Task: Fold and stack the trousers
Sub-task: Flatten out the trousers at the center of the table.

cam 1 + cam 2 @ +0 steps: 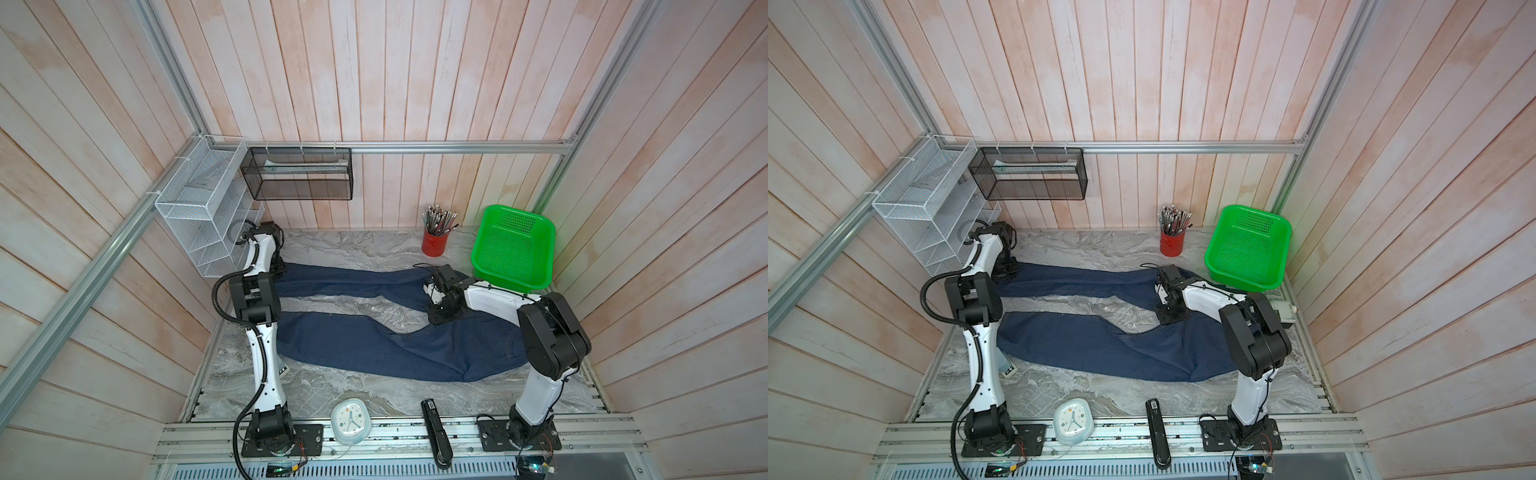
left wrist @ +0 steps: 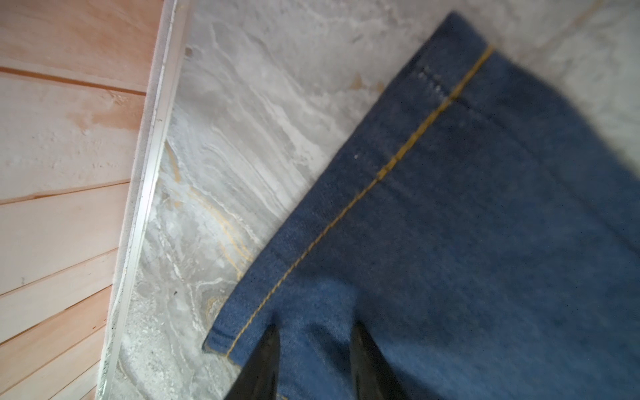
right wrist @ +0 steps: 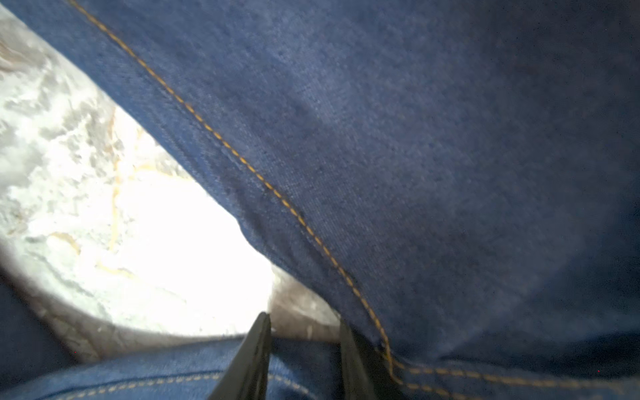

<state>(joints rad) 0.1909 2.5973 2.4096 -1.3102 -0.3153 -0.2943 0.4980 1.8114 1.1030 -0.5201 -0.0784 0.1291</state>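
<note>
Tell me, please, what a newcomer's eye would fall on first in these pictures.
The dark blue jeans come first: they lie spread across the marble-patterned table, legs apart. Next is the bright green basket in the far right corner, with a red cup of pencils beside it by the back wall.

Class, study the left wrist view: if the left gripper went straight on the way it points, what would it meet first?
The trousers: the left gripper points at denim just inside the far leg's stitched hem. Whether it touches the cloth is unclear.
</note>
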